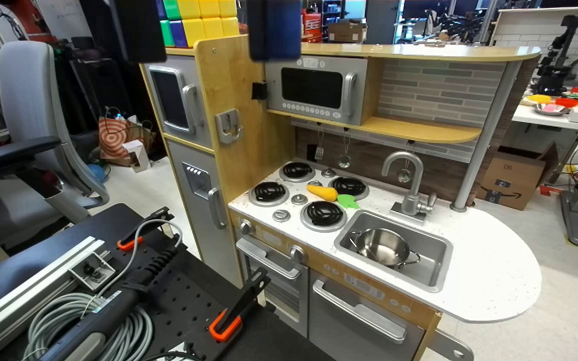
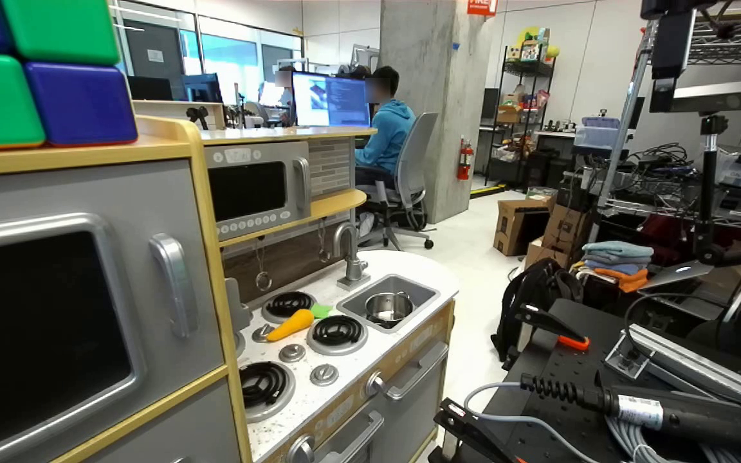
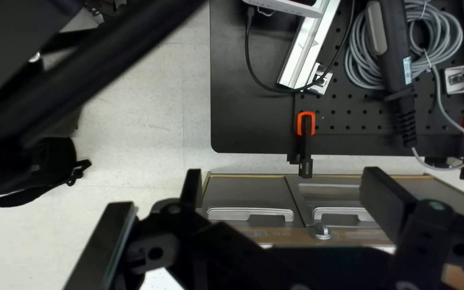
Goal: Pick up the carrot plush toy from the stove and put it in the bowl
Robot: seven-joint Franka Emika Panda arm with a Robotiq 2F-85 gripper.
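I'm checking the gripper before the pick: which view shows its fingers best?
The wrist view: the fingers are large in the foreground, standing apart. In both exterior views only dark parts of them seem to show, cut off by the top edge.

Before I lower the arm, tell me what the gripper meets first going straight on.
Most likely the black table, as the gripper points down; depth is unclear, so the black cable there might come first.
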